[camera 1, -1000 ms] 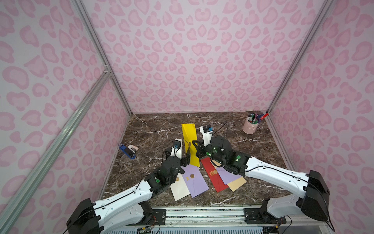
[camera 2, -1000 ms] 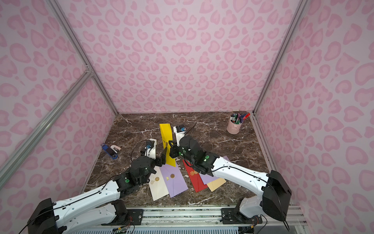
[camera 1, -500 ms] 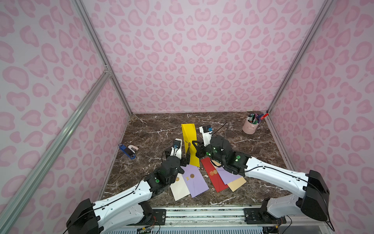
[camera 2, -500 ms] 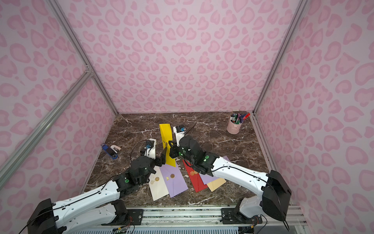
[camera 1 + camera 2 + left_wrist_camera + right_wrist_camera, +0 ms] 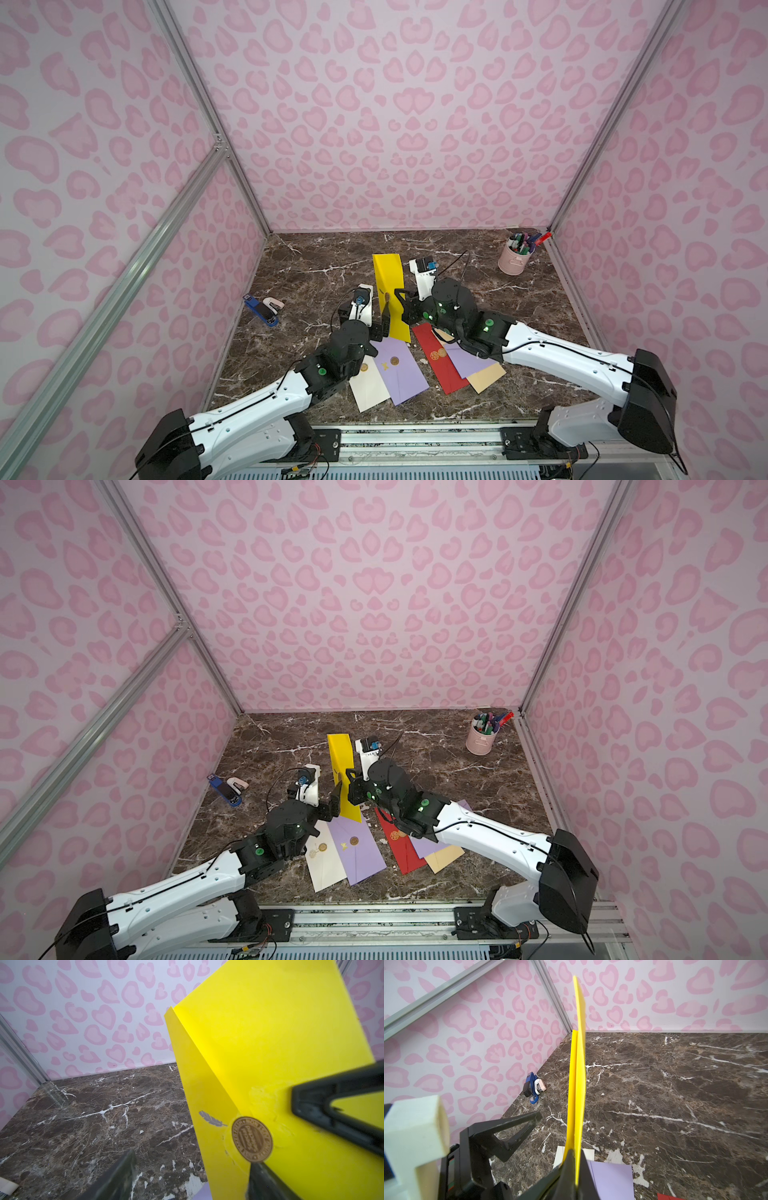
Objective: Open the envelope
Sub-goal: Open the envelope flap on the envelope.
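Right now the long yellow paper envelope (image 5: 390, 286) (image 5: 343, 766) is held up off the dark marble bench (image 5: 316, 282), just beyond the far end of the lilac envelope with a bronze seal (image 5: 406, 379) that lies flat. Long axis of the yellow one runs away from the arms toward the back wall. The right wrist view shows it edge-on (image 5: 579, 1064).

Right gripper (image 5: 572, 1157): jaws clamped on the yellow envelope's right long edge, about midway along. Left gripper (image 5: 191, 1172): jaws apart, holding nothing, at the far left corner of the lilac envelope. One finger (image 5: 262, 1182) is right under the round bronze seal sticker (image 5: 251, 1139).

The yellow flap (image 5: 203, 1088) stands off the envelope body like a wedge. Its tip with the sticker lies against the body; whether it is stuck I can't tell.

A cream envelope (image 5: 368, 386) is tucked under the lilac one's left side. A red envelope (image 5: 436, 357) lies just right of it. A pink pen cup (image 5: 514, 259) stands well apart, far right.
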{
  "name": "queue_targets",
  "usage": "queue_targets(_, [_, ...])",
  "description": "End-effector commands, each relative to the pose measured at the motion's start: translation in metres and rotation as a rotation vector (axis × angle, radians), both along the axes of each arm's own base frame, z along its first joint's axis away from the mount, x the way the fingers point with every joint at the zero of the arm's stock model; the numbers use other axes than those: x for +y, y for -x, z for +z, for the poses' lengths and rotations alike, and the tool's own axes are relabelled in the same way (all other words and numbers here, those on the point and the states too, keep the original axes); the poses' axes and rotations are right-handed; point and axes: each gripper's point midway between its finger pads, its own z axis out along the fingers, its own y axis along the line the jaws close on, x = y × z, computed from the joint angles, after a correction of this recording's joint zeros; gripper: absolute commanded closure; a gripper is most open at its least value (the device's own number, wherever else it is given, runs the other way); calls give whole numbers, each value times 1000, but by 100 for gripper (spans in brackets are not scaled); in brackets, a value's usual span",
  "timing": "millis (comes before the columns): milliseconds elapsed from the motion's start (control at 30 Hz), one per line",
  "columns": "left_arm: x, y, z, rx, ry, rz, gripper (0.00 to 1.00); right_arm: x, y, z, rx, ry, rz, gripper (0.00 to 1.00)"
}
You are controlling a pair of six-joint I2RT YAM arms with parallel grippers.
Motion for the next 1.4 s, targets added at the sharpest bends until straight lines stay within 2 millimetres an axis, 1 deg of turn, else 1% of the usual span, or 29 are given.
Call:
queue_targets(0, [3,-1,6,-17,19,14,18,-1,0,7,-14,-16,-4,100])
queue_targets(267, [16,5,1,-10,10,49,17,-3,0,11,-21,-19,-8,100])
queue_targets(600, [36,6,3,-16,-5,116,16,-3,11,26,-21,-72,46,100])
queue_targets(767, [42,5,1,-12,-18,140,16,1,22,36,-22,-115,108,100])
queue_targets(900, [47,5,5,-18,-14,155,16,0,30,44,-21,-154,143,100])
queue_targets(1067, [51,4,8,-25,-16,171,15,1,44,56,-13,-215,219,100])
queue_targets(1367, [52,2,20,-61,-3,162,15,5,60,62,60,-372,352,100])
